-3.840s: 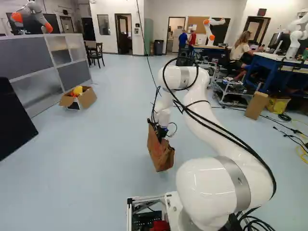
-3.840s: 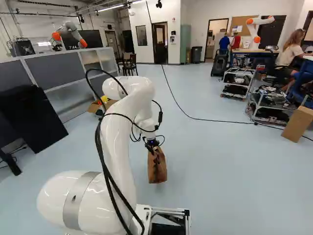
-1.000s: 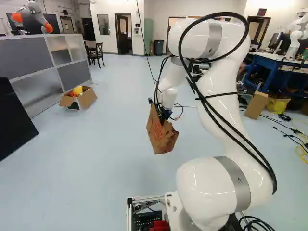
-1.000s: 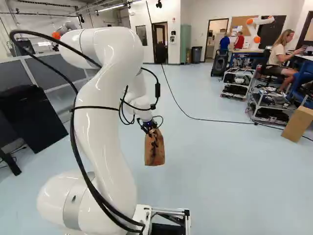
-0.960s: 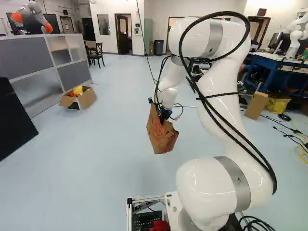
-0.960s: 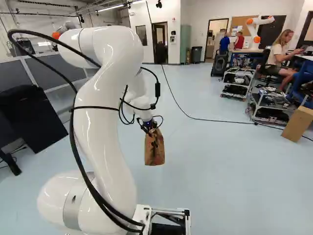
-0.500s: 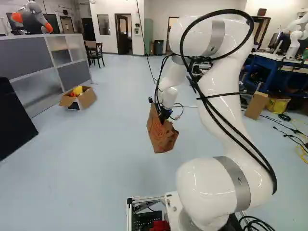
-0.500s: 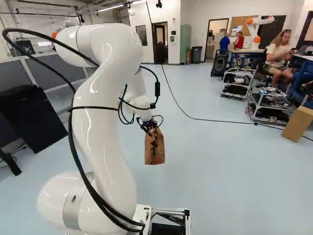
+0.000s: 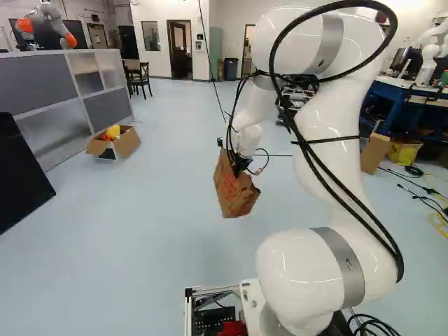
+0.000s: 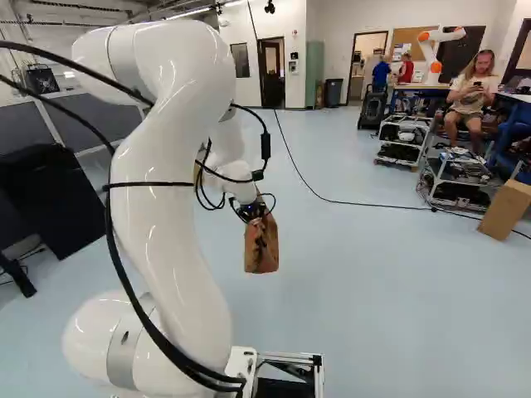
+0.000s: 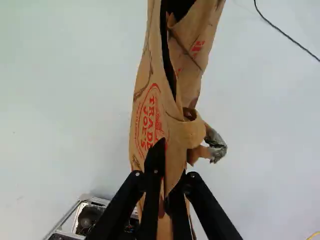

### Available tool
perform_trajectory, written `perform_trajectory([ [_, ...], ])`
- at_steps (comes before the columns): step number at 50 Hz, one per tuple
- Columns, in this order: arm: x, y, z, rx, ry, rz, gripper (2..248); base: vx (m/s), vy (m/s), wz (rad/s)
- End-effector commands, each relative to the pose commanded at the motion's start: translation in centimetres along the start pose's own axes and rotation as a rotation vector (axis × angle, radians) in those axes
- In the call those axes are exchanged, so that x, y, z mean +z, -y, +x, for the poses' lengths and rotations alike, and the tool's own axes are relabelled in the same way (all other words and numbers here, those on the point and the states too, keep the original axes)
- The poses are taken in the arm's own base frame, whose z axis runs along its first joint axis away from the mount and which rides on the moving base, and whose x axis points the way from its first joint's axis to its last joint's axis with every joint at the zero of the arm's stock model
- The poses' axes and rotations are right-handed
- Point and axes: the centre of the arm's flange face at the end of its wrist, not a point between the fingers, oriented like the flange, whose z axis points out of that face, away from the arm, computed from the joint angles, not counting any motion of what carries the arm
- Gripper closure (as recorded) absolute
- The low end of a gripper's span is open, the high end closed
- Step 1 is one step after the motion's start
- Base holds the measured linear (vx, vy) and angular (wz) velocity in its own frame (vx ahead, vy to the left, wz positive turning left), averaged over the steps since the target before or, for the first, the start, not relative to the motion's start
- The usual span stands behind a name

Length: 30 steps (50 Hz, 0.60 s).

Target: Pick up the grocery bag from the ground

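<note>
One paper grocery bag [image 9: 236, 190], hanging just under our gripper [image 9: 238, 165], and it looks clear of the floor [image 9: 126, 245] well below. We've got the fingers [image 11: 155, 161] closed most of the way, pinching a fold of brown paper, nothing else in there that we can see. So we'd call the pick basically done, just a hold or a bit more lift left.

Handling-wise, we're guessing light and floppy. The walls are creased and the mouth [image 11: 172, 45] gapes ahead of the gripper, so we'd expect it to sag and swing rather than act like a box. Can't tell if there's anything inside. Dry paper shouldn't be too slippery, but it could rip if there's weight in it and we yank, so slow and smooth imo.

Where to grab: if we had to redo it, we'd take a deeper bite of doubled paper, right where the gripper sits or a touch further in. We'd skip that curled strip [image 11: 192, 134] just beside the gripper, since it looks loose and might tear off. Squeezing harder probably only crumples it.
</note>
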Motion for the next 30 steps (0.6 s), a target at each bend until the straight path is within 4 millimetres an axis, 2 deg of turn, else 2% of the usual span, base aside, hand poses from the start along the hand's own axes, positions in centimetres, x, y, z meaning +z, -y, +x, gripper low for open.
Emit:
perform_trajectory([
  [30, -6.3, 1.0, -3.2, 0.08, -0.209, -0.055, 228, 0.0, 0.0, 0.0],
])
